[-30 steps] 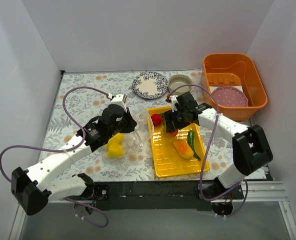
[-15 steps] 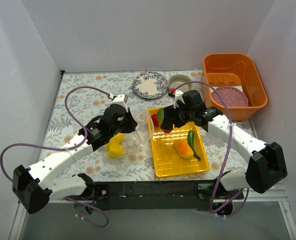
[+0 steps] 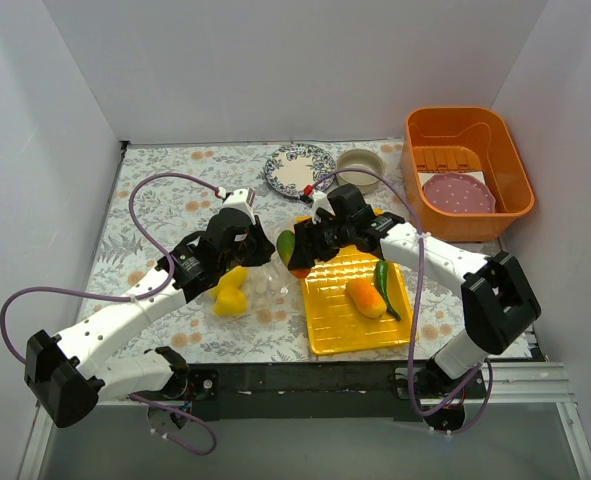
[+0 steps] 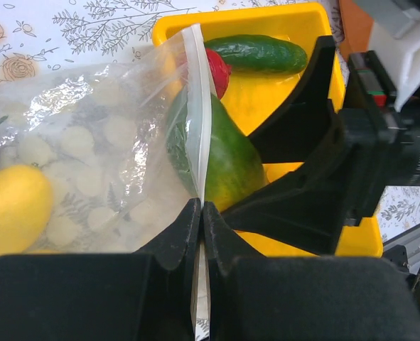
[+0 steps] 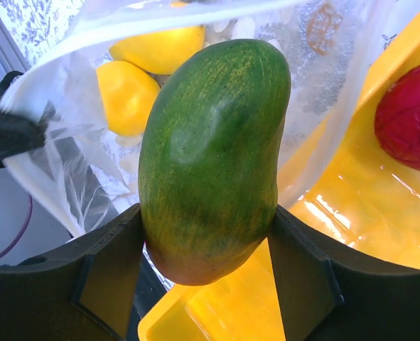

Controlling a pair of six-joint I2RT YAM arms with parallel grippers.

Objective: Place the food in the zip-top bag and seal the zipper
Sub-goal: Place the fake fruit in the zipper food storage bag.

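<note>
Moved left, right end effector [image 3: 300, 247] grips green mango [image 5: 210, 149]; left end effector [image 4: 201, 213] pinches zipper [image 4: 197, 106].

Your right pincer [image 5: 206, 213] is matt black, and the glossy mango-shaped toy fruit [image 5: 213, 142] between its fingers is green with fine darker streaks, turning reddish brown at its lower tip. Just beyond it, the clear crinkly plastic bag [image 4: 89, 121] shows two lemon-yellow toy pieces [image 5: 128, 96] through its wall. The thin zipper strip [image 4: 197, 106] in your black left pincer [image 4: 201, 213] is pale white. To the right pincer's right lies a deep red toy piece [image 5: 408, 117] on the bright yellow ribbed tray [image 5: 366, 213]. Also on the tray: an orange toy piece [image 3: 363, 297] and a dark green chili [image 3: 383, 280]. The counter [image 3: 175, 160] is white, printed with grey leaves and peach flowers.
</note>
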